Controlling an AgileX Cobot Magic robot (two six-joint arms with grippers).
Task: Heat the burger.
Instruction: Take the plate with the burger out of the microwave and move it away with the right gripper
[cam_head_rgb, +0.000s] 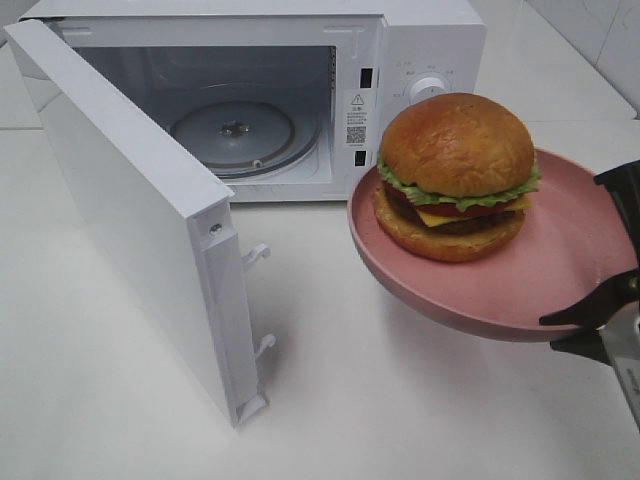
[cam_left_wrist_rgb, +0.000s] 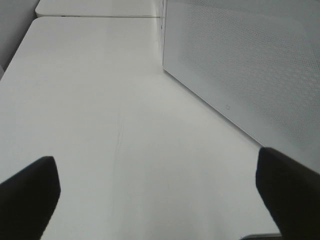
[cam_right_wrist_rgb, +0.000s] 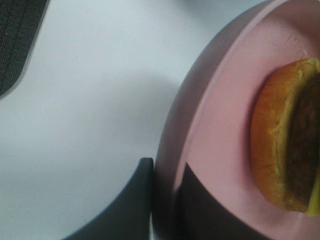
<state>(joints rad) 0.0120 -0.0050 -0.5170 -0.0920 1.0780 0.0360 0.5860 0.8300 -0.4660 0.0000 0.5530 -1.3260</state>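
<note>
Carrying step: right pincer (cam_head_rgb: 612, 318) pinching pink plate (cam_head_rgb: 560, 285) rim, burger (cam_head_rgb: 455, 178) aboard; left pincer (cam_left_wrist_rgb: 157, 200) spread, idle; next needs sliding plate ahead into open microwave (cam_head_rgb: 240, 110).

Burger (cam_head_rgb: 455, 180): glossy golden-brown bun, green lettuce, a red tomato edge, yellow cheese and a dark brown patty; it sits on a plain pink plate (cam_head_rgb: 560, 270) without pattern. Microwave (cam_head_rgb: 420, 60): white casing and white door (cam_head_rgb: 140, 210), grey interior with a clear greyish turntable (cam_head_rgb: 235, 135), a white dial and a small label printed in black with a black warning triangle; in the left wrist view the door panel (cam_left_wrist_rgb: 250, 65) shows a fine dotted mesh pattern. Surface (cam_head_rgb: 400, 400): uniform white; left gripper (cam_left_wrist_rgb: 160, 195) and right gripper (cam_head_rgb: 598, 332): black, unpatterned.
</note>
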